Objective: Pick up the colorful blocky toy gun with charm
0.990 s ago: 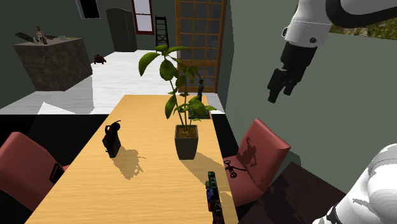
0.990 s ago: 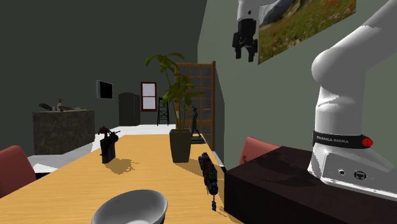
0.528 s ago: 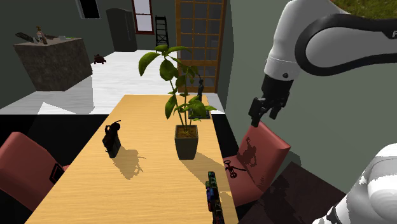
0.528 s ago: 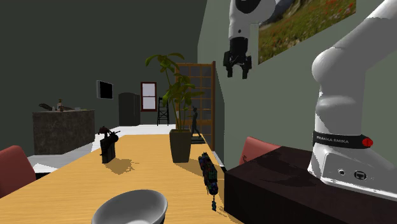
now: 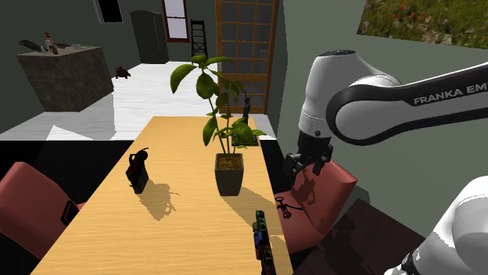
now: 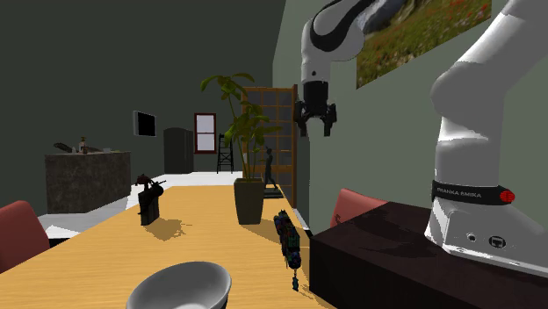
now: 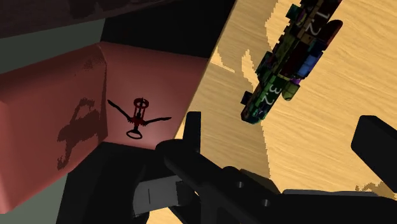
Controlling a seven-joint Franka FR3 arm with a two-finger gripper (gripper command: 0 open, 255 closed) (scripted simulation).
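The gripper (image 5: 301, 168) hangs in the air over the red chair (image 5: 324, 191), fingers apart, holding nothing. The toy gun (image 7: 289, 57) lies on the table (image 5: 180, 226), by the edge beside the chair.

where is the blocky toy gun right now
The colorful blocky toy gun lies flat on the wooden table, at its right edge low in the shoulder view, nearer the camera than the potted plant and beside the red chair holding a corkscrew.

The shoulder view looks from high over the near end of the long light-wood counter (image 5: 180, 219), along it. The second exterior view sits low, facing likewise; both share the leafy potted plant (image 6: 248, 200). The wrist view hangs close above the counter's edge.
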